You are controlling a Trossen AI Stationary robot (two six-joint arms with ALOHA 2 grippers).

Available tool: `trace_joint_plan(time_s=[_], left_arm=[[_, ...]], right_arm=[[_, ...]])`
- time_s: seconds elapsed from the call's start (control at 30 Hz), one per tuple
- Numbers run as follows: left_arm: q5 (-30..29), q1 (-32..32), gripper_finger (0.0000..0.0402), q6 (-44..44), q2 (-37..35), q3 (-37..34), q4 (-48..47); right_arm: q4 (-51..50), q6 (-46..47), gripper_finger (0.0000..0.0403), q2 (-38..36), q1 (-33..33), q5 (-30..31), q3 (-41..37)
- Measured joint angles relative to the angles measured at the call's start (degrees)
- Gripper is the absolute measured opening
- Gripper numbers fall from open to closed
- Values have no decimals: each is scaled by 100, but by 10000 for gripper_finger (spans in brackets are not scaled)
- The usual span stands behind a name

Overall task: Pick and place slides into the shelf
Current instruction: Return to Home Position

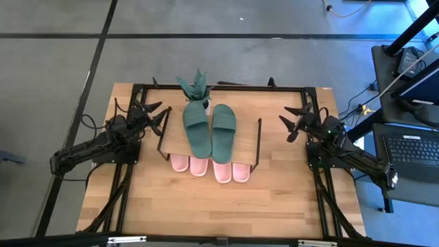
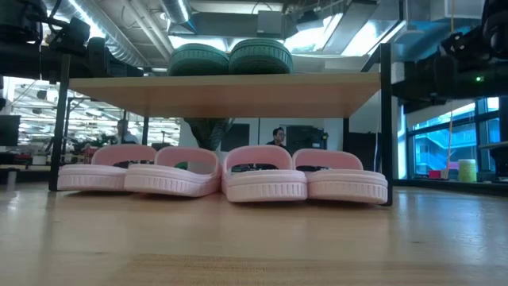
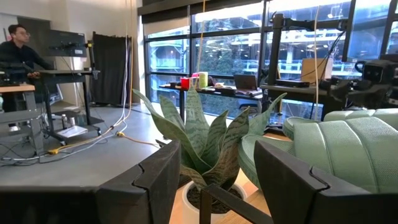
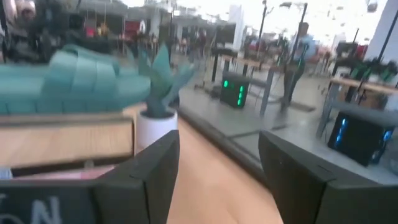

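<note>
The dark green slides (image 1: pixel 210 128) lie side by side on the shelf's light wooden top board (image 1: pixel 241 149), also seen in the low view (image 2: pixel 230 59). Two pairs of pink slides (image 1: pixel 210 167) stand on the table under the board, heels toward the near edge (image 2: pixel 222 175). My left gripper (image 1: pixel 156 118) hovers open left of the shelf, its fingers (image 3: pixel 214 180) empty in the left wrist view. My right gripper (image 1: pixel 293 122) hovers open right of the shelf, fingers (image 4: pixel 217 174) empty in the right wrist view.
A potted snake plant (image 1: pixel 197 89) stands on the table just behind the shelf, close to the green slides (image 3: pixel 205 140). Bare tabletop (image 1: pixel 212 206) stretches toward the near edge. A black frame (image 1: pixel 226 86) runs round the table. A person sits at a desk far off (image 3: pixel 18 46).
</note>
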Motion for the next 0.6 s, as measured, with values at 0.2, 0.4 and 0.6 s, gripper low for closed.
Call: trace_joint_plan(time_s=[0.2,0.4,0.6], left_arm=[[0,0,196,0,0,0,0],[0,0,196,0,0,0,2],[0,0,196,0,0,0,1]], right_arm=[[-310,39,220,18,0,-2,2],[-310,474,220,20,0,-4,4],[-312,454,220,20,0,-5,4]])
